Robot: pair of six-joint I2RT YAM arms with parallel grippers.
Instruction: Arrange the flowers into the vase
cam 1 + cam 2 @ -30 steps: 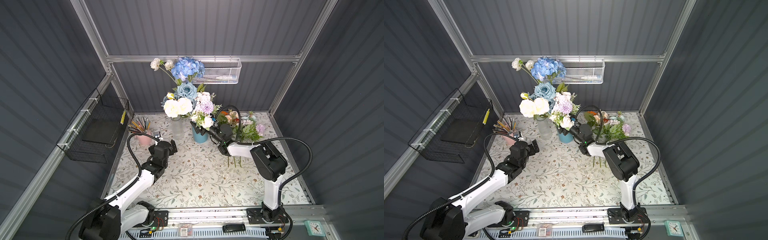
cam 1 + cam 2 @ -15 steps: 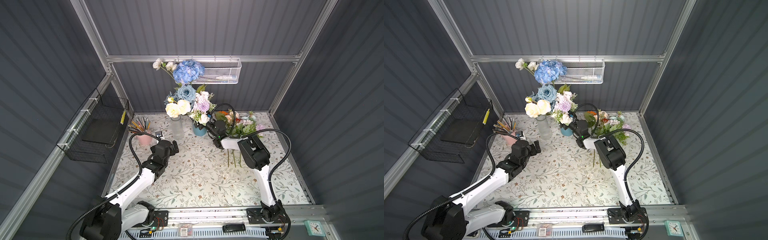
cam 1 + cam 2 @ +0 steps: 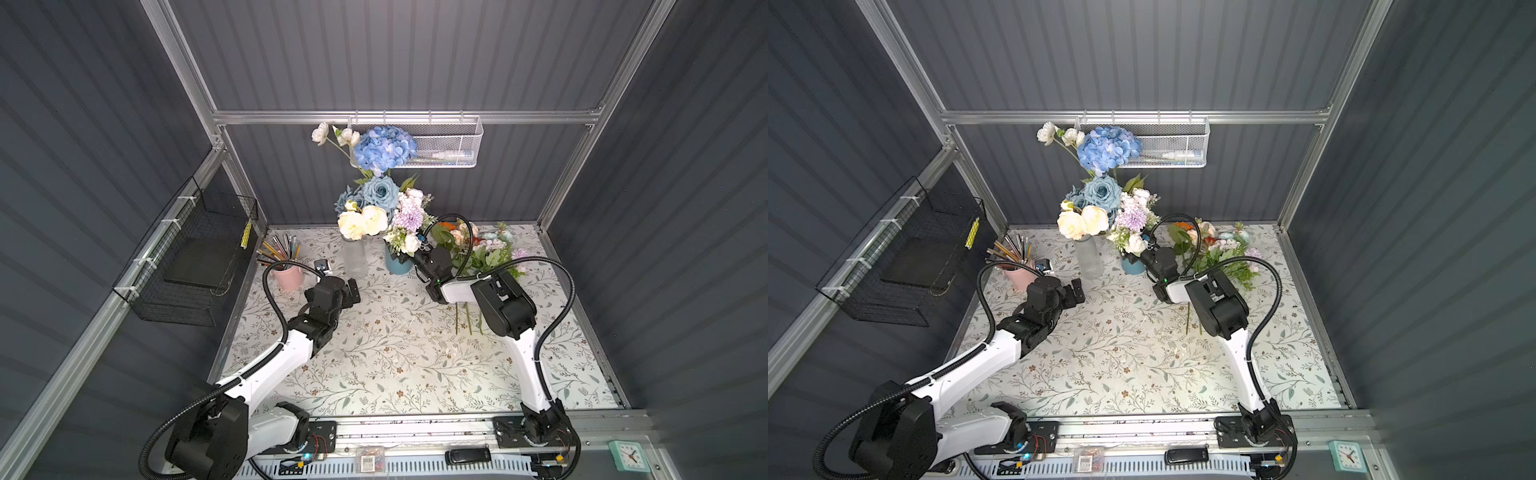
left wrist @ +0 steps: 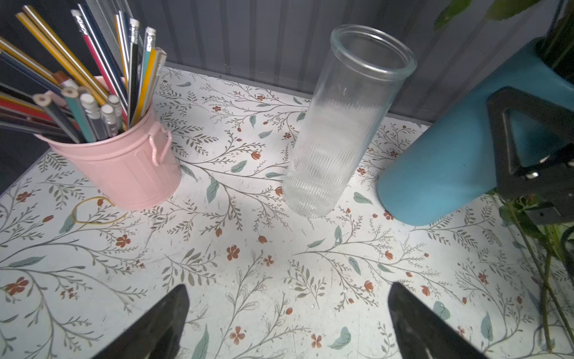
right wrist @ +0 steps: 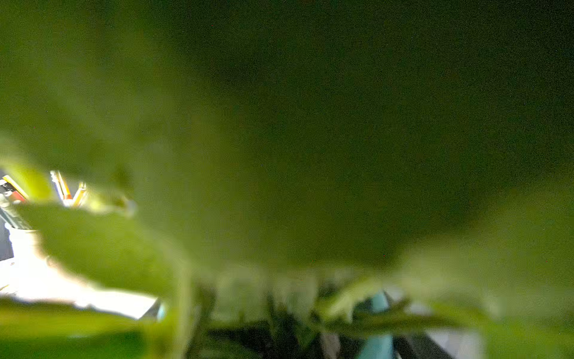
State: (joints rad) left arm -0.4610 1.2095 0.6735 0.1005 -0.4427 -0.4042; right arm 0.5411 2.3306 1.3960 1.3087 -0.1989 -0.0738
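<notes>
Flowers [image 3: 376,193] fill the blue vase [image 3: 395,266]; my left claw [image 4: 288,287] gapes empty, six o'clock of glass vase [image 4: 335,133]; right claw's [image 3: 417,258] grip I cannot tell.

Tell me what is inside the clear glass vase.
Left wrist view: the glass vase looks empty, no stems through its clear wall. In both top views cream blooms cover its mouth.
</notes>
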